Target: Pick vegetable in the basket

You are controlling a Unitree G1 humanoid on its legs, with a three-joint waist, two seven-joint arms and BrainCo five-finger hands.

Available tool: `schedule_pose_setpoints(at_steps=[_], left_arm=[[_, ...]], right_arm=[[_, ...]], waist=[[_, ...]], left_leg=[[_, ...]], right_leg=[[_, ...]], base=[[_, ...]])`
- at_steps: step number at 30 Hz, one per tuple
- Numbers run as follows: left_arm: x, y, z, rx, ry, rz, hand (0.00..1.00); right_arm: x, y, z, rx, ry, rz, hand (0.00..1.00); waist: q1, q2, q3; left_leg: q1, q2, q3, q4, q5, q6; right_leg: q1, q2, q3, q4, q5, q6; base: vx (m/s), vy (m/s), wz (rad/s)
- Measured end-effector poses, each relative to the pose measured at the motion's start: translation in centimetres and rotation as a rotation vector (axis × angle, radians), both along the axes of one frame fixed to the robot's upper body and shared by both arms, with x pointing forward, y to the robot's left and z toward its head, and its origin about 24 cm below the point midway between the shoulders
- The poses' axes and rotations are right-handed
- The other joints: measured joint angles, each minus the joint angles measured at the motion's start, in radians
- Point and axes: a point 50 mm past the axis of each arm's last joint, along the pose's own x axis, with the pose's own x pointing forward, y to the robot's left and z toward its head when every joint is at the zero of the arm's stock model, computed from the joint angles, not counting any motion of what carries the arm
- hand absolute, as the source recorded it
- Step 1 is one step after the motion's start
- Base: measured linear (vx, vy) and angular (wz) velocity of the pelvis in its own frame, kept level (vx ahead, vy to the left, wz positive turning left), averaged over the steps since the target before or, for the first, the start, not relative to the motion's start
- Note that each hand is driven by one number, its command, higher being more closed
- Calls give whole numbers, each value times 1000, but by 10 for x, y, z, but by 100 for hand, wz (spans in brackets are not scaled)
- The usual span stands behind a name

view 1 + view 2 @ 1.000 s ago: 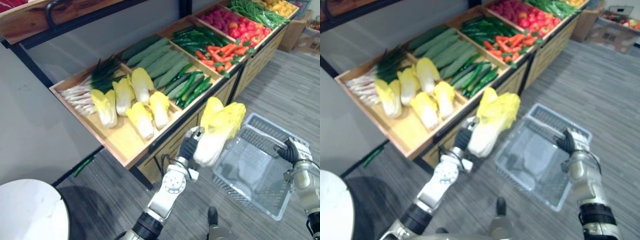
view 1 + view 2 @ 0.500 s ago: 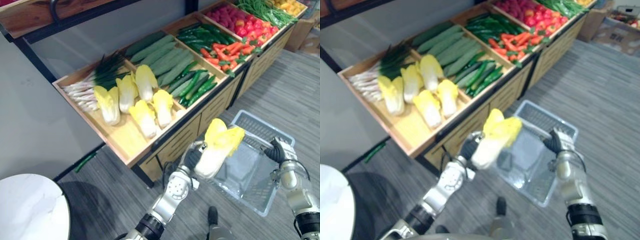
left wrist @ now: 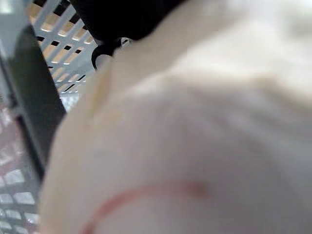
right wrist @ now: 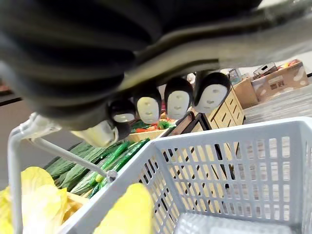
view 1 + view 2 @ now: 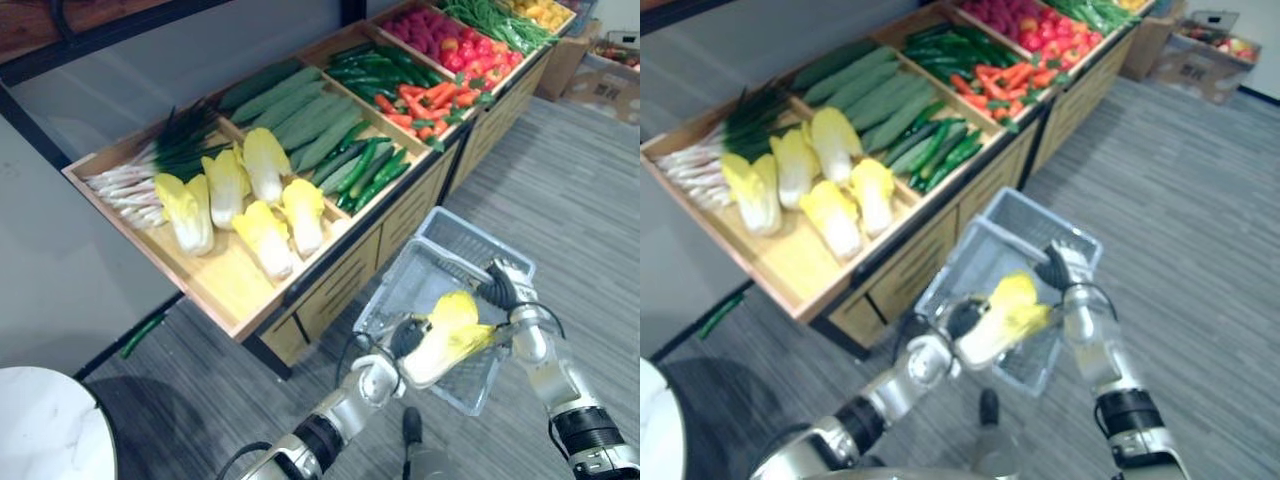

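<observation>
Risk: we judge that the cabbage (image 5: pixel 448 338) could catch the rim of the basket (image 5: pixel 470 243) and tip out. Its leafy end is over the inside of the basket, pointing toward the right hand, and only one hand steadies the basket. An early release would cause this.

The left hand (image 5: pixel 404 338) reaches in from lower centre, closed round the cabbage's pale stem end, holding it over the basket's near half. The right hand (image 5: pixel 502 290) is curled on the basket at its right edge.
</observation>
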Motion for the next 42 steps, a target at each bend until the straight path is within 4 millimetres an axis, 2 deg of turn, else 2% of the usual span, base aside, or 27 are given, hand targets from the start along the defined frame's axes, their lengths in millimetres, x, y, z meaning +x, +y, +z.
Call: schedule_pose_setpoints(at_steps=[2,3,13,19,23,26,28,31,35,38,40,41,42], left_arm=[[2,1,-2,18,5,14,100],[3,3,-2,24,4,36,0],[10,11,-9,54,35,101,0],[10,7,-6,16,53,97,0],[8,-6,8,-42,27,32,0],[4,-19,22,-85,-7,-56,0],[-3,-29,35,-155,-1,-135,0],[-16,-34,48,-244,11,-257,0],[-42,-22,54,-336,114,-447,0],[-59,15,55,-431,251,-550,0],[-65,36,54,-457,314,-559,0],[-68,59,53,-474,370,-544,0],[-70,67,54,-481,384,-536,0]], right_arm=[[0,3,0,2,-1,12,100],[0,6,-2,1,5,25,100],[-1,10,-3,11,13,39,100],[-3,7,-21,-1,89,28,100],[-5,-1,-35,-7,153,-9,100],[-8,-16,-45,-1,196,-74,100],[-12,-35,-49,17,217,-157,100],[-17,-56,-52,43,229,-252,100],[-28,-81,-63,55,287,-357,100],[-40,-100,-72,32,351,-417,100],[-45,-104,-76,25,371,-432,100],[-48,-106,-79,23,386,-437,100],[-50,-107,-80,22,395,-439,100]], waist=[[-2,-2,0],[-2,-4,0],[-6,-24,7],[-2,-29,6],[0,-29,6],[0,-28,6],[8,-27,5],[9,-24,3],[20,-12,-4],[30,11,-18],[37,19,-29],[38,21,-31],[38,21,-32]], left_leg=[[2,2,3,0,-1,-1],[5,4,6,0,-1,-2],[9,6,11,0,-2,-2],[7,6,2,0,-2,-2],[1,5,-19,0,-1,-1],[-14,1,-52,0,3,4],[-25,-1,-77,0,5,8],[-44,-5,-111,0,11,15],[-44,-9,-144,-1,14,20],[-44,-10,-172,-1,17,23],[-44,-9,-178,-1,18,25],[-44,-8,-188,-1,20,26],[-44,-8,-192,-2,20,26]], right_leg=[[0,3,3,0,0,0],[0,7,7,-1,0,0],[1,11,12,-3,0,0],[6,7,3,-3,0,0],[13,-2,-17,-3,0,0],[20,-10,-46,-3,-1,1],[25,-18,-69,-2,-1,1],[29,-28,-100,-1,-3,3],[51,-38,-132,2,-9,11],[73,-44,-165,3,-14,16],[76,-45,-172,3,-14,16],[85,-46,-183,3,-14,16],[88,-46,-188,2,-15,16]], base=[[-15,-27,-8],[-13,-29,-8],[-6,-8,-1],[-19,-14,4],[-14,-9,15],[-32,-27,30],[-30,-23,32],[-25,-20,33],[-14,-20,26],[-4,-20,28],[-5,-25,15],[-10,-31,16],[-15,-23,19]])
